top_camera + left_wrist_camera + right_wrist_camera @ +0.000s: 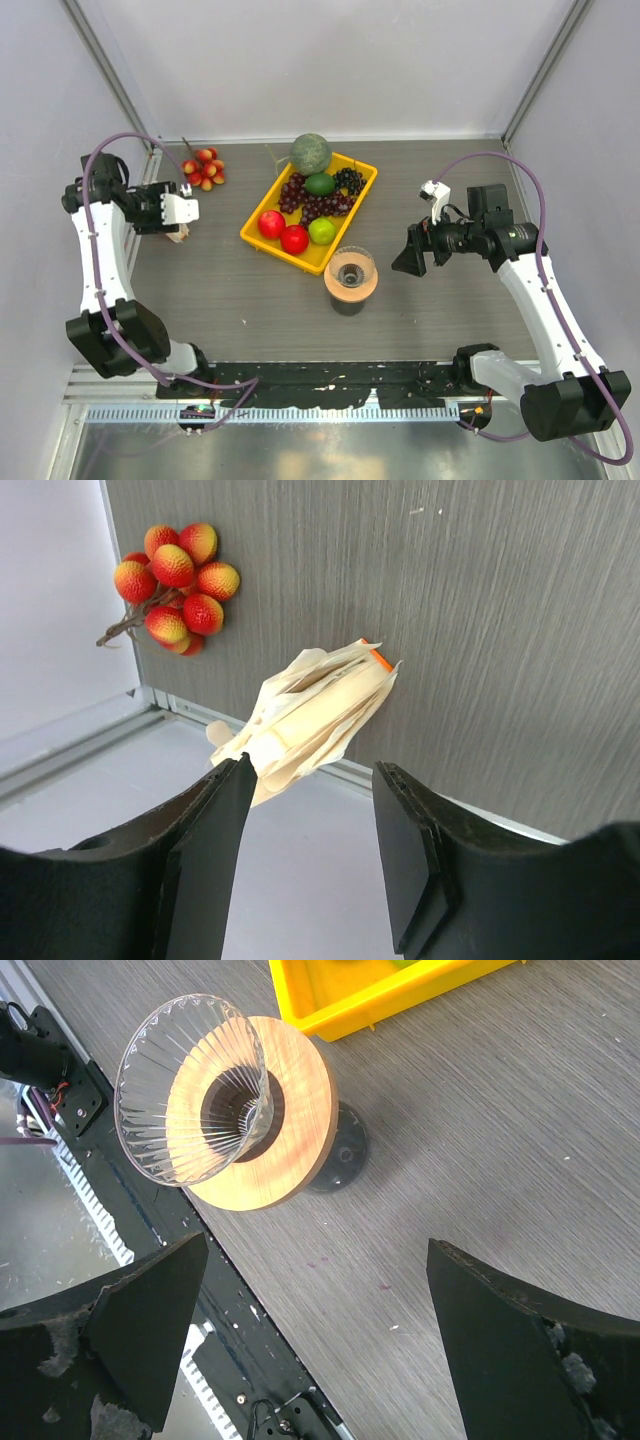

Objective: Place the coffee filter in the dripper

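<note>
- Two grippers in view, both with jaws apart.
- left gripper [312, 780]: jaws partly apart, nothing between the pads. The left fingertip [235, 775] overlaps the near end of a bundle of beige paper filters [315, 715] in the image; cannot tell how high it is or if it touches.
- Bundle is fanned out with an orange tab at its far end. It lies at the left edge of the table [500, 610], its near end sticking out over the metal edge strip [90, 750].
- coffee filter: cannot pick a single white one out of the bundle.
- right gripper [318, 1260]: jaws spread wide, holding nothing, touching nothing. In the top view it hangs just right of the dripper [190, 1090].
- Dripper: clear ribbed cone, seated upright in a tan wooden ring [300, 1110] on a dark round base [345, 1150]. Nothing visible inside the cone.
- Dripper stand is just beside the near corner of a yellow tray [380, 1000], mid-table.
- Tray contents, top view: green melon [311, 153] at the far corner, lime [320, 184], dark grapes [315, 205], two red apples [271, 223], green apple [321, 230].
- Bunch of red-yellow lychees [175, 585] on the table, beyond the bundle, near the far left corner, well apart from the tray.
- Surface: dark grey wood-grain tabletop. Black strip and metal rail along the near edge, both arm bases bolted there.
- Room: plain white walls on three sides.
</note>
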### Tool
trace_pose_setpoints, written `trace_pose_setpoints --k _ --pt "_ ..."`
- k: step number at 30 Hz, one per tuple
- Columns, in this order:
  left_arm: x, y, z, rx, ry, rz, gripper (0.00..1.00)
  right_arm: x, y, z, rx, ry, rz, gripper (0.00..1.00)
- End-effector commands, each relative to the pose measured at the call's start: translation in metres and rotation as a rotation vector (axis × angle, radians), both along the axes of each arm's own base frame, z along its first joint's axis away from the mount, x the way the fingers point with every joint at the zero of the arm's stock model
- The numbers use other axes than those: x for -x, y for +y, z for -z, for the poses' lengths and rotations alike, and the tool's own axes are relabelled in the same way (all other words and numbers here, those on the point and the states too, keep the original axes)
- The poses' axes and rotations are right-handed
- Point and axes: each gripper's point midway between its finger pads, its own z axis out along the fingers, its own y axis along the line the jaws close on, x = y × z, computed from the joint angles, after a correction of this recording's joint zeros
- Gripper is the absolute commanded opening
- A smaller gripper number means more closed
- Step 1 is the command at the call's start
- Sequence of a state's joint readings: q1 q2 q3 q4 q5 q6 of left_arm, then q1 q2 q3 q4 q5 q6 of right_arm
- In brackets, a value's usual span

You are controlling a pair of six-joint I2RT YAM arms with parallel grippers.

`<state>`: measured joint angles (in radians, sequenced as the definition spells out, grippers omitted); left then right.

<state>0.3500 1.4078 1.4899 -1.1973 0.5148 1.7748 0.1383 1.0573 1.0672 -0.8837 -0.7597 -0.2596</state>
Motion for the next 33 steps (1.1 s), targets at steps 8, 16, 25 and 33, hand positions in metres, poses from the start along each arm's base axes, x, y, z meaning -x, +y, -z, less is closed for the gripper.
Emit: trace_pose_setpoints --k 8,16,25,33 --pt "-0.033 0.008 0.015 -0.118 -0.064 0.253 0.49 -0.002 0.004 -0.009 -0.022 -0.041 -0.016 0.98" --pt "-0.055 0.025 0.03 -0.191 -0.084 0.243 0.52 -0.001 0.004 -0.005 -0.016 -0.026 -0.016 0.98" --pt "-0.075 0.036 0.038 -0.206 -0.067 0.222 0.58 -0.002 0.005 -0.004 -0.021 -0.01 -0.018 0.98" --pt "-0.086 0.041 0.051 -0.241 -0.052 0.24 0.57 -0.004 0.004 0.003 -0.012 0.008 -0.014 0.98"
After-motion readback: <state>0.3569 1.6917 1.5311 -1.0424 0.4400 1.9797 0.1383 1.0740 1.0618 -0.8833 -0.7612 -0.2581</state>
